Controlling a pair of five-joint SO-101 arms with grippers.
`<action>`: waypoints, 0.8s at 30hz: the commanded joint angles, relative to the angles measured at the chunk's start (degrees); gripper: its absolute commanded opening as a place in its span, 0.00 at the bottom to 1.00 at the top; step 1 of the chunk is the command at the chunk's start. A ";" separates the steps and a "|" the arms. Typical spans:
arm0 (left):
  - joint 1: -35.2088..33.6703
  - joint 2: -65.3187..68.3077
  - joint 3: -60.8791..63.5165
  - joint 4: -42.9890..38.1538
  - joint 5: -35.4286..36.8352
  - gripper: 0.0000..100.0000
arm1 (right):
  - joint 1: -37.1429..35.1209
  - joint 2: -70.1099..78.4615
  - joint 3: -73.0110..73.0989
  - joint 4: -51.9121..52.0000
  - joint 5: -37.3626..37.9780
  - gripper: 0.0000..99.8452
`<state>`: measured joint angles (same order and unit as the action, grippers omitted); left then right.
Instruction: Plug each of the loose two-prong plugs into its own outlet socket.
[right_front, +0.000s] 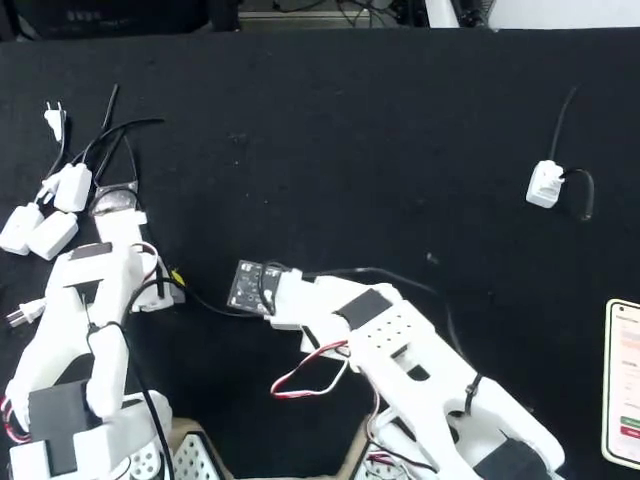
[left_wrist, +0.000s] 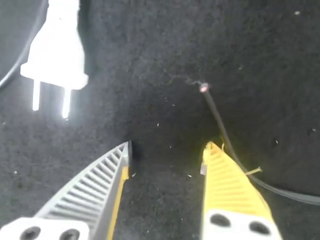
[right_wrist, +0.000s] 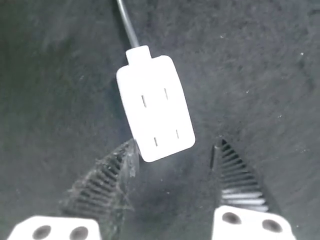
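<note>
Left hand (left_wrist: 167, 150) spread over the desk (left_wrist: 150, 50); right hand (right_wrist: 175, 147) spread at an outlet socket (right_wrist: 155, 102).
Ahead of the left hand, off to the side of its grey finger (left_wrist: 100, 185), a white two-prong plug (left_wrist: 55, 55) lies with its prongs pointing back toward the hand, apart from both fingers. A thin black cable (left_wrist: 220, 130) runs past the yellow finger (left_wrist: 227, 190). The white socket lies flat just ahead of the right hand, its near end between the parted fingertips.

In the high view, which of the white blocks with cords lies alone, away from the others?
The white block at the table's right side, a black cord looping beside it. The other blocks lie bunched at the left, near an arm.
</note>
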<state>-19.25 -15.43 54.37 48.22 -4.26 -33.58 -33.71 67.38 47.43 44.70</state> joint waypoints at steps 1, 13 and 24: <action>-3.91 0.09 -2.42 -0.44 2.46 0.23 | 0.09 0.22 -1.19 -1.14 3.43 0.23; -9.63 0.09 -4.18 2.55 2.64 0.23 | -3.87 17.19 -15.25 4.84 5.19 0.10; -9.98 0.09 -4.18 2.55 2.73 0.23 | 0.88 19.38 -26.51 4.48 5.27 0.03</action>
<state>-27.96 -14.90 52.35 50.42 -2.15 -33.76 -14.20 45.32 51.91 49.54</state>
